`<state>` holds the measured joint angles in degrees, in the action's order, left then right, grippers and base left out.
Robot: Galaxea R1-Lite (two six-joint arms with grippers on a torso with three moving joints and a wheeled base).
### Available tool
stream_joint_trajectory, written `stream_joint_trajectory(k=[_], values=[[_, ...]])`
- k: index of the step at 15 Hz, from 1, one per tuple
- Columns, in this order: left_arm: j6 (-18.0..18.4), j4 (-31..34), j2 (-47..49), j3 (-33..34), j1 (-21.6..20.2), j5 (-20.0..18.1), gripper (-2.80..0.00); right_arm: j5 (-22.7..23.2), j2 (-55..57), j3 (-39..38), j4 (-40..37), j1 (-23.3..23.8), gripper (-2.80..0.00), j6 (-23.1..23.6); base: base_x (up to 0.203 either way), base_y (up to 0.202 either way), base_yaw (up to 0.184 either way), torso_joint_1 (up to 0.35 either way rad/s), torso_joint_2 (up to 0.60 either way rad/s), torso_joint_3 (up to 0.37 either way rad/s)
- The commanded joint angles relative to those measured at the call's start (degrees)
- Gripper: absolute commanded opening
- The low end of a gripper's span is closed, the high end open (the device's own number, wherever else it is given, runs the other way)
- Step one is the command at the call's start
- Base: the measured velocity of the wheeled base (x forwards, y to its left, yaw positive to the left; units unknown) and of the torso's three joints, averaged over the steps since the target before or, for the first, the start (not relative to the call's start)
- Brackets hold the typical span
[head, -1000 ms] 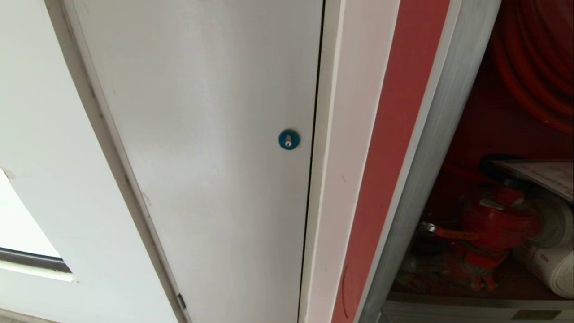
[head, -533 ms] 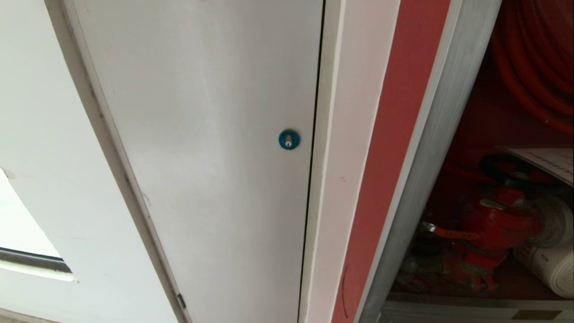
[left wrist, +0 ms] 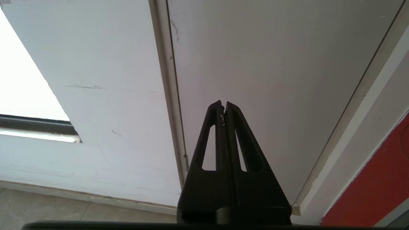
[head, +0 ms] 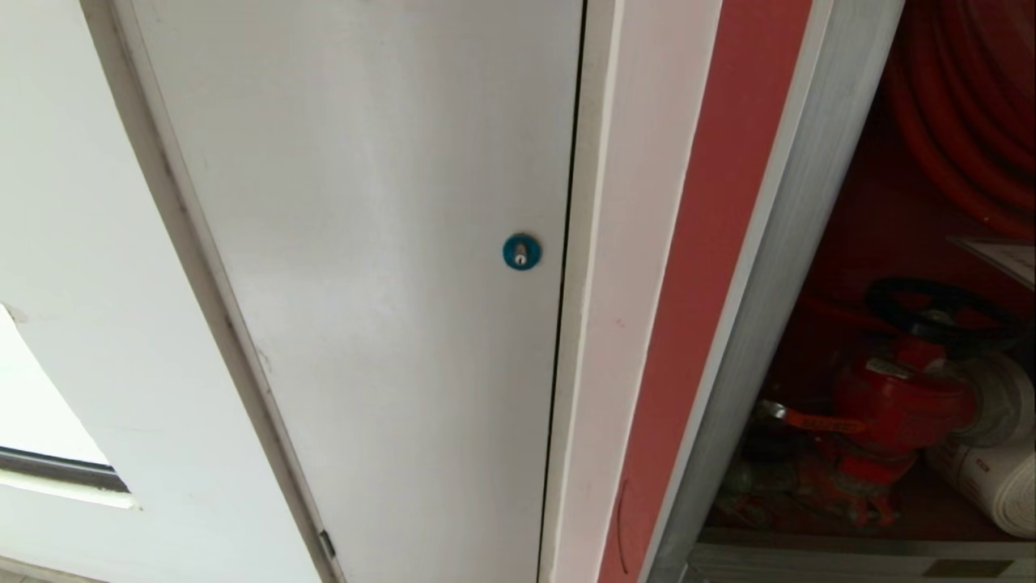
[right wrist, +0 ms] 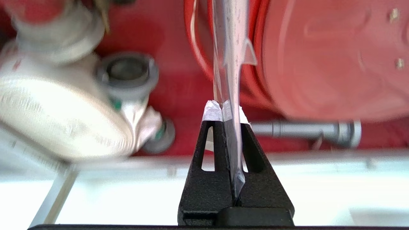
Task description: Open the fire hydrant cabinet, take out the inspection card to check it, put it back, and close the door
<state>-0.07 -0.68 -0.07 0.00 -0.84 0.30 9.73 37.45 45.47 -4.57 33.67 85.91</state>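
The fire hydrant cabinet [head: 777,267] stands open at the right of the head view, showing its red lining, hose coil [head: 963,105] and red hydrant valve [head: 898,397]. Its glass door is out of view. A corner of the inspection card [head: 1008,257] pokes in from the right edge above the valve's black handwheel [head: 939,312]. In the right wrist view my right gripper [right wrist: 222,107] is shut on the card [right wrist: 231,48], a clear-sleeved sheet seen edge-on before the red hose reel [right wrist: 329,57]. My left gripper [left wrist: 223,105] is shut and empty, parked facing the white panel.
A plain white panel door with a round blue lock [head: 521,252] fills the middle of the head view, left of the cabinet's silver frame. A rolled white hose [head: 991,482] lies beside the valve. A grey nozzle pipe [right wrist: 306,129] stands along the cabinet's right side.
The card has slid up and to the right in the head view, uncovering the black handwheel. The left arm has not moved.
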Motion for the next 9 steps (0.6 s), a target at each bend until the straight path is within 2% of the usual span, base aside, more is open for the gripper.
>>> stream_joint_trajectory(k=[1, 3, 5, 7, 9], values=[[0.0, 0.0, 0.1, 0.4, 0.0, 0.0, -2.8, -3.8, -5.0, 0.7, -3.0, -3.4, -2.8, 0.7, 0.0, 0.0, 0.0, 0.0, 0.0, 0.0], [0.0, 0.0, 0.1, 0.4, 0.0, 0.0, -2.8, -6.5, -6.2, 2.4, -6.1, -7.8, -2.8, 0.8, 0.0, 0.0, 0.0, 0.0, 0.0, 0.0], [0.0, 0.0, 0.1, 0.4, 0.0, 0.0, -2.8, -13.6, -7.7, 4.4, -9.9, -14.7, -2.8, 0.8, 0.0, 0.0, 0.0, 0.0, 0.0, 0.0], [0.0, 0.0, 0.1, 0.4, 0.0, 0.0, -2.8, -23.5, -9.7, 8.7, -18.0, -22.0, -2.8, 0.8, 0.0, 0.0, 0.0, 0.0, 0.0, 0.0], [0.0, 0.0, 0.0, 0.4, 0.0, 0.0, -2.8, -28.0, -10.2, 12.3, -22.5, -26.9, -2.8, -0.6, 0.0, 0.0, 0.0, 0.0, 0.0, 0.0]])
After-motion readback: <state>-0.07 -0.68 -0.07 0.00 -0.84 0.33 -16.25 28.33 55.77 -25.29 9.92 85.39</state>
